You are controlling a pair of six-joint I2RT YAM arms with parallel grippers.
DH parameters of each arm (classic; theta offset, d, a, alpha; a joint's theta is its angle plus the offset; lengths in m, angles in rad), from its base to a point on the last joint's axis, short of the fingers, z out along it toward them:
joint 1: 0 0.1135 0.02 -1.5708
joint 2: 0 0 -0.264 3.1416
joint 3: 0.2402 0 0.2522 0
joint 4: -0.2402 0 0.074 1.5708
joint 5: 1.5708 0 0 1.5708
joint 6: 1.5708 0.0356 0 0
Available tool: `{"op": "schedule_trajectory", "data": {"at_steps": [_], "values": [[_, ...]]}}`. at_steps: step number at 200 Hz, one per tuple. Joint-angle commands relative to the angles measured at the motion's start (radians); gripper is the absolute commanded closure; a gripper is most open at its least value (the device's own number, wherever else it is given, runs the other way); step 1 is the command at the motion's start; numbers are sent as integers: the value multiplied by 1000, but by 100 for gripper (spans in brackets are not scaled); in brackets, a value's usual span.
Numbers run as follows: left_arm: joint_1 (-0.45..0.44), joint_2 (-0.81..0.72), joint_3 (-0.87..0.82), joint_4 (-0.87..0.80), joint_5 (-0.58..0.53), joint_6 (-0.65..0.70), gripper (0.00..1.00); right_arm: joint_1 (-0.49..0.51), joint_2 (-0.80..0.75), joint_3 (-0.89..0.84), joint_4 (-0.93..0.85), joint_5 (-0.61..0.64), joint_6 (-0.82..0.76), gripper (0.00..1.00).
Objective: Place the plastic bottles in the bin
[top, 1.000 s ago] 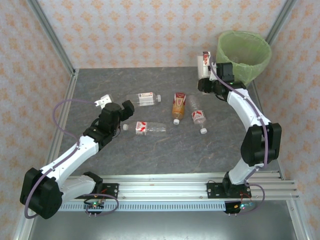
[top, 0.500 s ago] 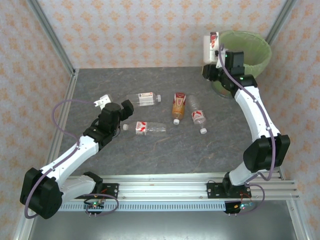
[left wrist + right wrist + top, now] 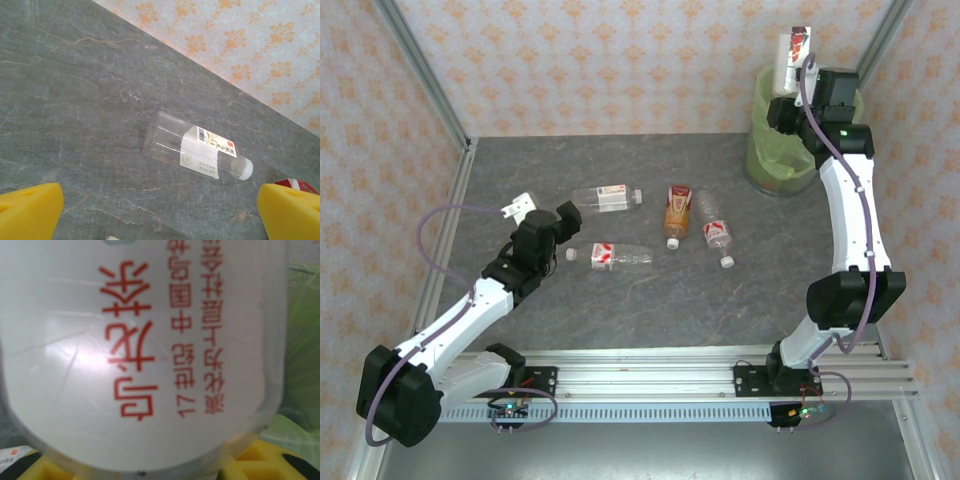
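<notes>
Your right pincer (image 3: 788, 88) is clamped on a light, crushable bottle (image 3: 792, 50) beside the bin (image 3: 763, 160), your left pincer (image 3: 160, 212) stands apart; grip the next mid-body, gently.

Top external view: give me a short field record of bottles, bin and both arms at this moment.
container: round wastebasket lined with light-green plastic bag
on table: four bottles lying on the grey stone-look table
ahead of left fingers: clear plastic bottle with white label and white cap
centre pair: orange-labelled plastic bottle beside clear red-and-white-labelled bottle
left gripper: fingers open, empty
right gripper: fingers shut on a red-and-white-labelled clear bottle, raised by the wastebasket's rim
</notes>
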Motion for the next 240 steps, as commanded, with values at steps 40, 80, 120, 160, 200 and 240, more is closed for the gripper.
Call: {"op": "schedule_trajectory", "data": {"at_steps": [40, 80, 120, 160, 200, 240], "values": [[9, -11, -14, -18, -37, -26, 0, -58, 79, 159, -121, 182, -115, 100], [7, -4, 16, -51, -20, -34, 0, -61, 146, 233, -128, 268, -148, 100], [6, 15, 68, -75, 98, -14, 0, -61, 287, 412, -203, 343, -178, 100], [5, 15, 65, -78, 101, -5, 0, -62, 371, 478, -189, 440, -232, 97], [6, 21, 65, -86, 94, -5, 0, -64, 399, 479, -148, 492, -237, 88], [6, 34, 74, -96, 93, -6, 0, -66, 450, 524, -144, 544, -217, 71]]}}
